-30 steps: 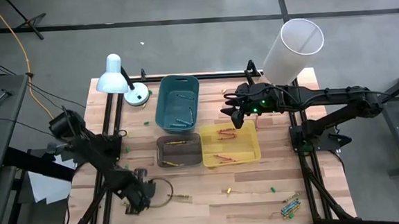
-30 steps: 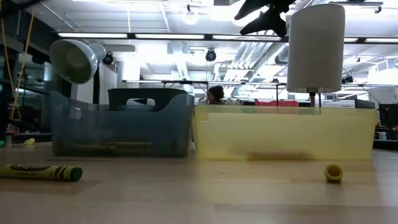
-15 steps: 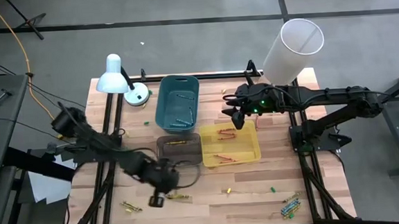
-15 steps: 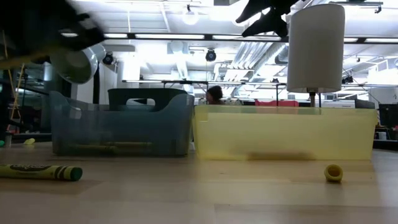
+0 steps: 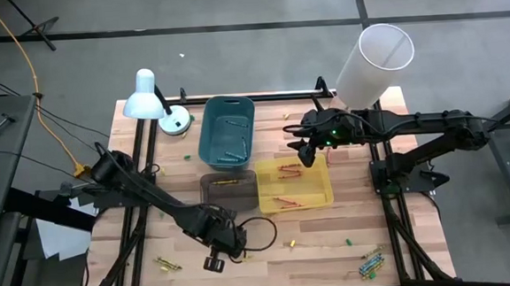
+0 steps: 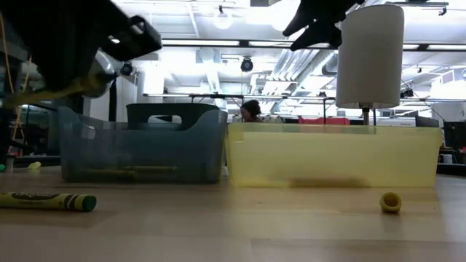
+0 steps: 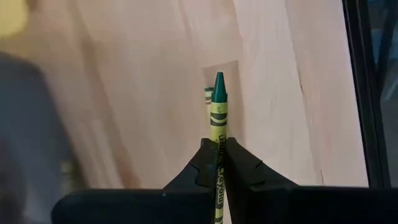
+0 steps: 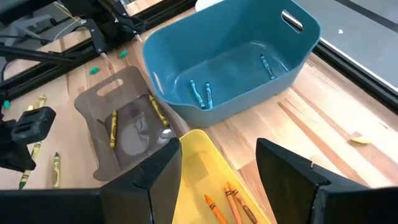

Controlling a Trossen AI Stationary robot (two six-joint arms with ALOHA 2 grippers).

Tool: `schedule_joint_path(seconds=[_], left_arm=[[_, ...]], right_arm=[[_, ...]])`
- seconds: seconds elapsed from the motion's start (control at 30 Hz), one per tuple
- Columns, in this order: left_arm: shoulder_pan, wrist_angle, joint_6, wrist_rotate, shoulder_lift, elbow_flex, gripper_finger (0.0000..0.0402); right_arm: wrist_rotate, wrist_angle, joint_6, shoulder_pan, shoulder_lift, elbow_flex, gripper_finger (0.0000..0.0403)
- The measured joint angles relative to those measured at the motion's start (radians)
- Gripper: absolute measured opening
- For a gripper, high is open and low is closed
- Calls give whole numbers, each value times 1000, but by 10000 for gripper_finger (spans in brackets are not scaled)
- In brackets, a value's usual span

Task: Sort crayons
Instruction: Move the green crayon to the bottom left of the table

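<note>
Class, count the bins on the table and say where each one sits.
3. The blue bin is toward the back near the lamp; the grey bin sits just in front of it; the yellow bin stands beside the grey one, under the right claw.

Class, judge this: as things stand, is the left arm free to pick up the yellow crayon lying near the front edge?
Probably not yet: the left pincer is shut on a green crayon. The yellow crayon lies unobstructed on the table.

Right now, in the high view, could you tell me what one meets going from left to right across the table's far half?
White desk lamp → blue bin → right gripper, open, over the yellow bin's far edge → tall white cylinder.
</note>
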Motion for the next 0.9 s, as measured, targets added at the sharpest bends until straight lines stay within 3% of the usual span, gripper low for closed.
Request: schedule_joint_path(seconds=[0.37, 0.9], left_arm=[[-89, 52, -114, -56, 96, 0, 0], [-72, 82, -105, -93, 165, 0, 1]], right_arm=[[-9, -11, -18, 0, 0, 0, 200], [-11, -12, -18, 0, 0, 0, 200]])
